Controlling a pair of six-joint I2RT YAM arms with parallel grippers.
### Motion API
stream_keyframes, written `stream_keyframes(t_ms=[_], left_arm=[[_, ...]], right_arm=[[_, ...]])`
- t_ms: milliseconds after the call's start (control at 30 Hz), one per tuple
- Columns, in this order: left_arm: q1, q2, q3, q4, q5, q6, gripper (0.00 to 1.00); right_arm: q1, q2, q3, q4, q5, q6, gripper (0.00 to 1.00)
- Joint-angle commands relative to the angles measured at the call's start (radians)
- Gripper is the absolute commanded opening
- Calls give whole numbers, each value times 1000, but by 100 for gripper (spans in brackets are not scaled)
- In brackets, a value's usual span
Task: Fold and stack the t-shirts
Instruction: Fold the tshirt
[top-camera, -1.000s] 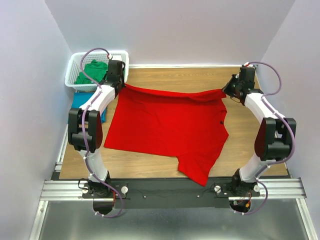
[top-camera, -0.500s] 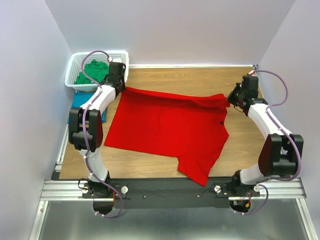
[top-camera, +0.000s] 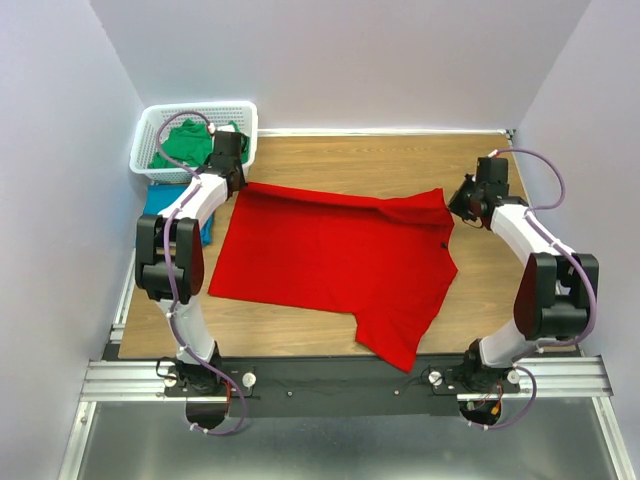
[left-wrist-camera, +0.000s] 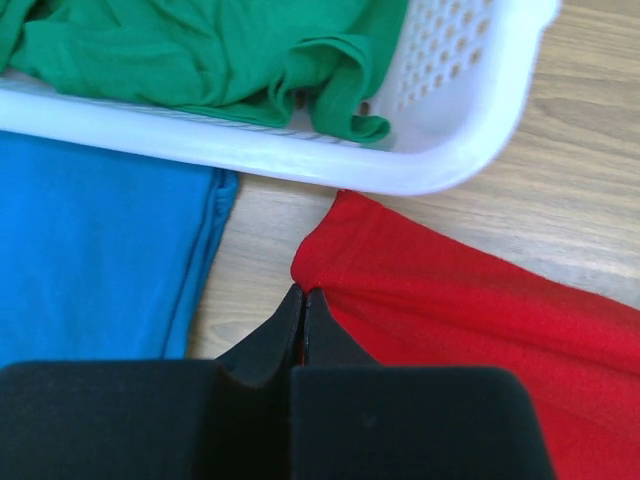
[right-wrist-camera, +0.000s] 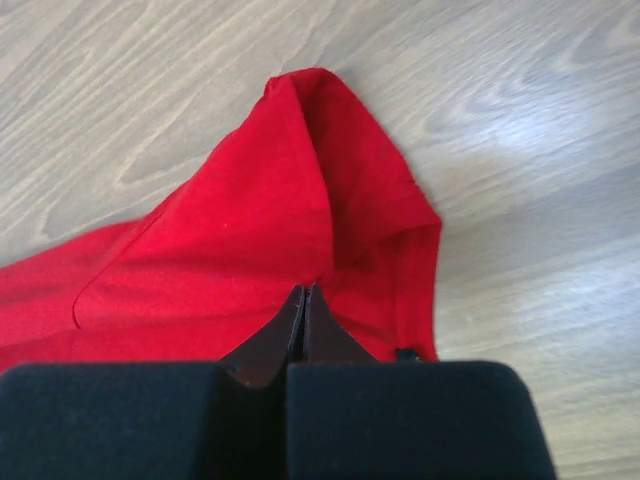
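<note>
the red t-shirt (top-camera: 335, 262) lies spread flat across the centre of the frame on the table (top-camera: 380, 155), with one part reaching the table's edge at lower centre. the left gripper (left-wrist-camera: 303, 292) is closed and pinches the shirt's upper-left corner. the right gripper (right-wrist-camera: 303, 290) is closed and pinches a raised fold at the shirt's upper-right corner. the green t-shirt (top-camera: 185, 143) sits bunched inside the white basket (top-camera: 205, 107) at upper left. the blue t-shirt (top-camera: 153, 200) lies flat just below the basket.
</note>
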Motion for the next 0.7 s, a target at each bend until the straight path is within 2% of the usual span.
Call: stream_keyframes(t_ms=[0, 300, 667], left_arm=[[33, -53, -3, -17, -65, -21, 0], [31, -50, 26, -20, -36, -7, 0], [31, -48, -47, -27, -8, -24, 0]], right_arm=[[0, 35, 40, -14, -62, 26, 1], [0, 57, 89, -17, -105, 14, 1], [-2, -2, -1, -43, -73, -3, 1]])
